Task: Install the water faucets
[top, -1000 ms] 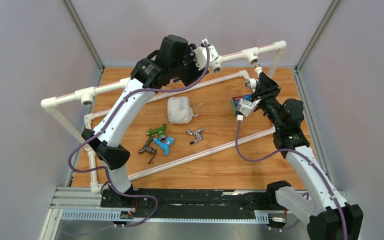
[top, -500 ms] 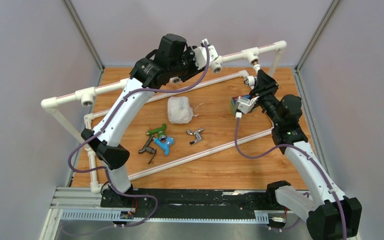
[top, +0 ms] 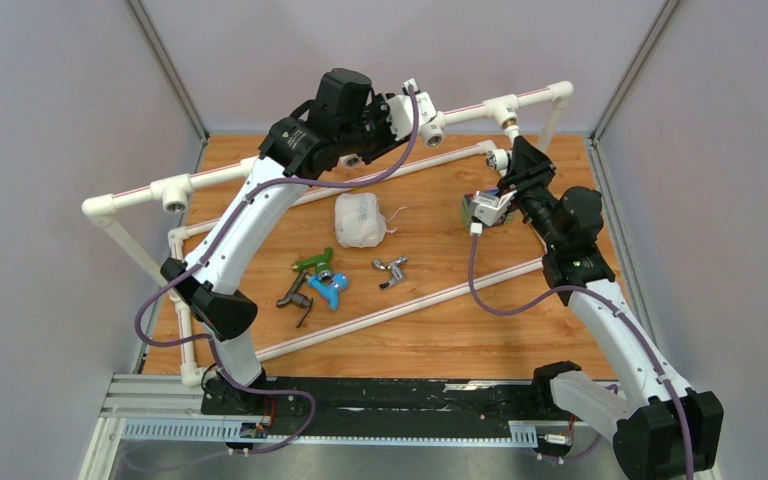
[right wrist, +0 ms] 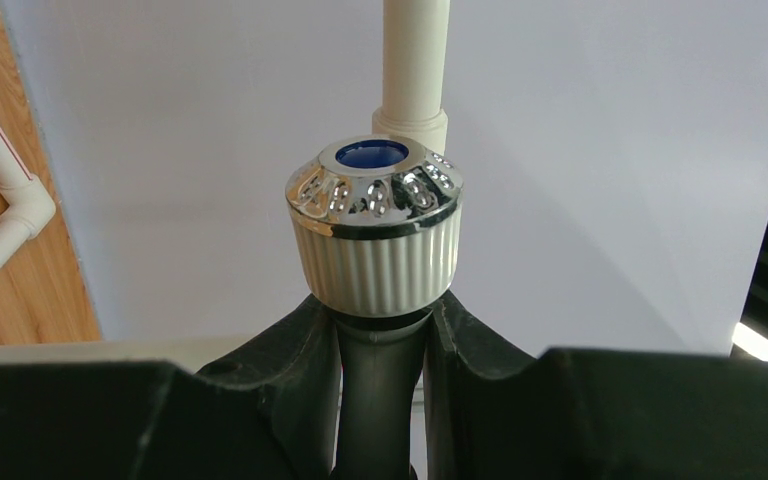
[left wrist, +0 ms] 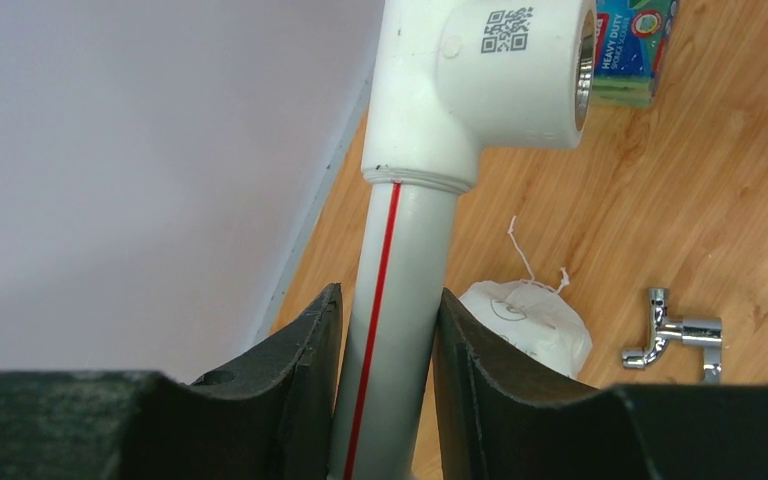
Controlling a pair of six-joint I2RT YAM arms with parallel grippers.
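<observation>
At tee (top: pixel 506 108): white faucet (right wrist: pixel 375 250) just nearside, inlet leading, clamped in right end effector (right wrist: pixel 382 310); left end effector (left wrist: pixel 388 310) grips pipe (left wrist: pixel 405 240) leftward of tee.

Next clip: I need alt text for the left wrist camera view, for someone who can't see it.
Two black fingers of the left gripper grip a pale pipe with a red stripe, just below a white tee fitting bearing a QR code. Behind, on the wooden table, lie a white bag, a chrome faucet and a blue-green box.
</observation>
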